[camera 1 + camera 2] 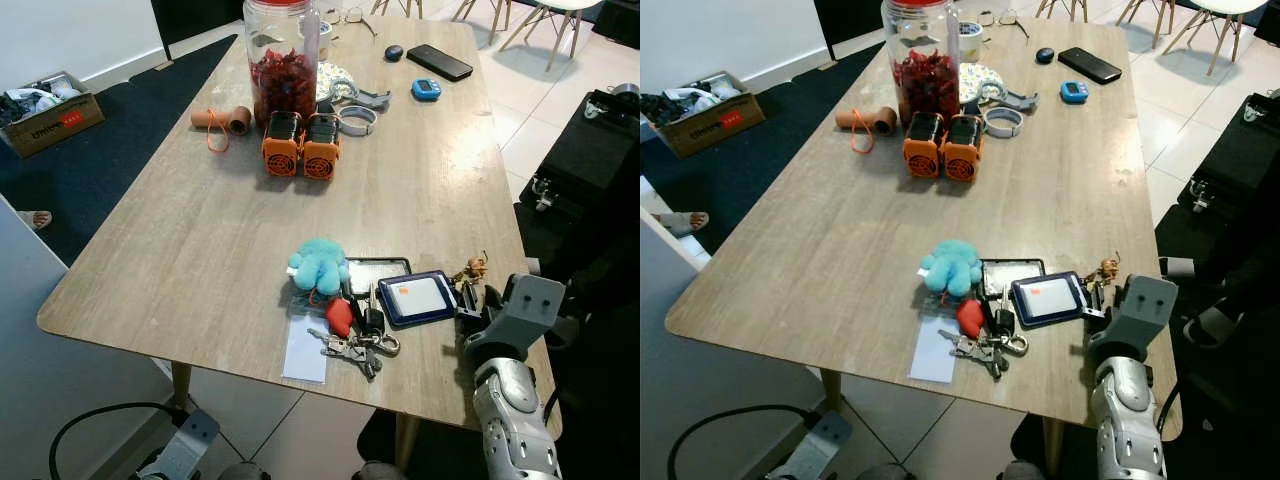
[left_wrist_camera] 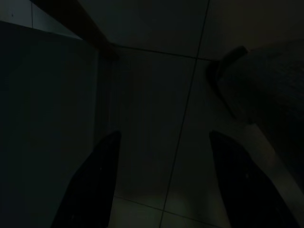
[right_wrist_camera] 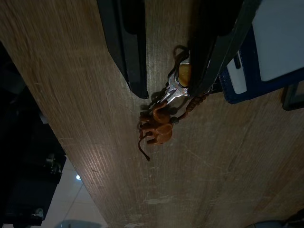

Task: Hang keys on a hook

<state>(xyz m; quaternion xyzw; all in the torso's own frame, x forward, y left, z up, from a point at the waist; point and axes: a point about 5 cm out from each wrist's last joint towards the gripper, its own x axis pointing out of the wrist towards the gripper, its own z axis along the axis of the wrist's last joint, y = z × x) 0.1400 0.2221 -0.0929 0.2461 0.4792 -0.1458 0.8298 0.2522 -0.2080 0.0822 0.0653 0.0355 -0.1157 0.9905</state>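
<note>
Keys (image 3: pixel 178 88) with a brown charm (image 3: pixel 156 127) lie between the right gripper's (image 3: pixel 168 90) 2 spread fingers; head views hide this. Left gripper (image 2: pixel 164 180) hangs wide, dim.

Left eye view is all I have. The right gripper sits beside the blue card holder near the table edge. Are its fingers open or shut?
Observer: Open. In the right wrist view, the right gripper has one finger on each side of a small key ring, with nothing clamped.
Operator: What is attached to that ring?
Observer: A brown animal charm on a beaded cord. It lies on the table just past the fingertips.
Operator: And the left gripper?
Observer: The left gripper is open too. It hangs in the dark over the tiled floor.
</note>
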